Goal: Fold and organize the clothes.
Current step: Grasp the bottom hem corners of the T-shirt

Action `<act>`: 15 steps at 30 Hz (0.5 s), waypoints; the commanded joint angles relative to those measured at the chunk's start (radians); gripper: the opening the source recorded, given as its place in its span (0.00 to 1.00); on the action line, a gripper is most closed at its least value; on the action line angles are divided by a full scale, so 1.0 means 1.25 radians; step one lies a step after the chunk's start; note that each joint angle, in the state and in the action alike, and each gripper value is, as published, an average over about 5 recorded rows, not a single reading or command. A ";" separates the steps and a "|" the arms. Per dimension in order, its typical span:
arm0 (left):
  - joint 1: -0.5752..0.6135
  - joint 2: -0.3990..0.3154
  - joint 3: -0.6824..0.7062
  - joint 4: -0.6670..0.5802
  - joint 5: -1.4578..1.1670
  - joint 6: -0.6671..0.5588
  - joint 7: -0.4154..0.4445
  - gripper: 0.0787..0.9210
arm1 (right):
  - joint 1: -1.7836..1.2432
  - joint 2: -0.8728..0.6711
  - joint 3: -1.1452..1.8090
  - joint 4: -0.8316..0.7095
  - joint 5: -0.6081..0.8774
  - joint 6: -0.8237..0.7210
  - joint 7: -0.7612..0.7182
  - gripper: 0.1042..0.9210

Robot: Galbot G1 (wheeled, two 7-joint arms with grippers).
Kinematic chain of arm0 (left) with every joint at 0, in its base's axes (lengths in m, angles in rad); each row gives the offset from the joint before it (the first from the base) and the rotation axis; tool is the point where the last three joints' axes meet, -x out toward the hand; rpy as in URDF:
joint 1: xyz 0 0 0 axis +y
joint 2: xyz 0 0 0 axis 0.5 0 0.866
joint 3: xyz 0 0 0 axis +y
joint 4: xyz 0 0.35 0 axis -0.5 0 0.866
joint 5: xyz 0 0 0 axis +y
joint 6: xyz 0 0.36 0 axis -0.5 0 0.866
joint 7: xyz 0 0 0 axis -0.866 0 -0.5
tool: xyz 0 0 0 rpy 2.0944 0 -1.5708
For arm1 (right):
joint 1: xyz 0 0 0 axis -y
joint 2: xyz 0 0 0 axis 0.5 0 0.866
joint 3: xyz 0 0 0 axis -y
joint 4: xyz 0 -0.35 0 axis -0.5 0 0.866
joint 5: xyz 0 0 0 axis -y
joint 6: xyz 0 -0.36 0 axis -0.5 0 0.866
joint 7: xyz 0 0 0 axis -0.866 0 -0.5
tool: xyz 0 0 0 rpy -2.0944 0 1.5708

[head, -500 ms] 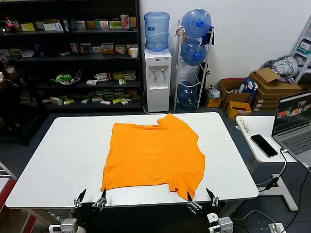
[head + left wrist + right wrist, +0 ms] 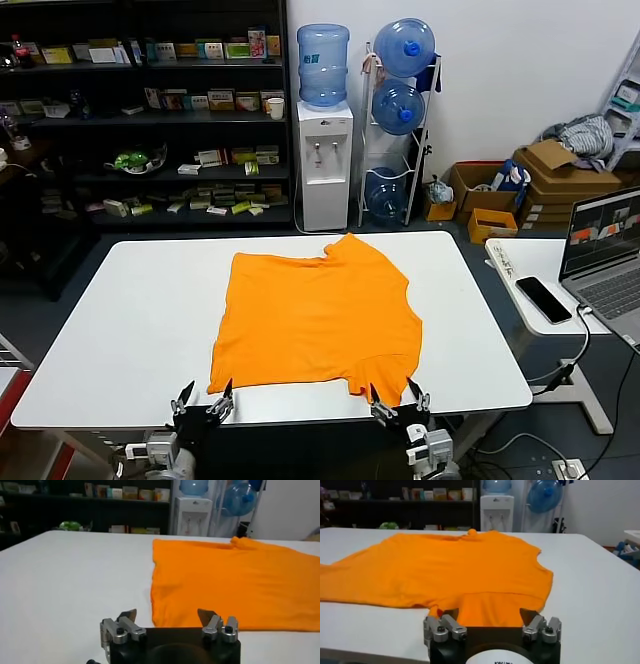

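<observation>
The bright orange T-shirt (image 2: 318, 315) lies spread flat on the white table (image 2: 130, 330), plain side up, no lettering in view. My left gripper (image 2: 203, 398) is open at the table's front edge, just before the shirt's near left corner (image 2: 165, 615). My right gripper (image 2: 397, 395) is open at the front edge before the shirt's near right sleeve (image 2: 495, 607). Both are empty and do not touch the cloth. The shirt also shows in the left wrist view (image 2: 235, 585) and the right wrist view (image 2: 450, 565).
A side desk on the right holds a phone (image 2: 543, 298), a laptop (image 2: 605, 250) and a power strip (image 2: 503, 259). Behind the table stand shelves (image 2: 150, 120), a water dispenser (image 2: 325, 150) and a bottle rack (image 2: 400, 110). Bare table lies on both sides of the shirt.
Both grippers have moved inward and forward toward the shirt's near edge. The shirt has not moved.
</observation>
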 commanded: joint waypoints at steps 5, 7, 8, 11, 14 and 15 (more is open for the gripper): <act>-0.033 -0.013 0.016 0.088 0.020 -0.029 -0.003 0.66 | 0.007 0.011 -0.016 -0.060 -0.072 0.059 0.006 0.48; -0.024 -0.014 0.018 0.073 0.021 -0.037 -0.005 0.59 | -0.005 0.008 -0.017 -0.047 -0.076 0.074 0.011 0.41; -0.020 -0.013 0.020 0.065 0.021 -0.041 -0.005 0.56 | -0.012 0.005 -0.017 -0.039 -0.077 0.082 0.015 0.37; -0.006 -0.013 0.023 0.044 0.021 -0.054 -0.008 0.46 | -0.031 -0.004 -0.018 -0.013 -0.071 0.102 0.030 0.27; 0.008 -0.012 0.024 0.030 0.029 -0.072 -0.011 0.35 | -0.049 -0.015 -0.020 0.016 -0.056 0.113 0.045 0.16; 0.013 -0.012 0.024 0.026 0.034 -0.078 -0.012 0.31 | -0.055 -0.019 -0.021 0.027 -0.048 0.114 0.049 0.13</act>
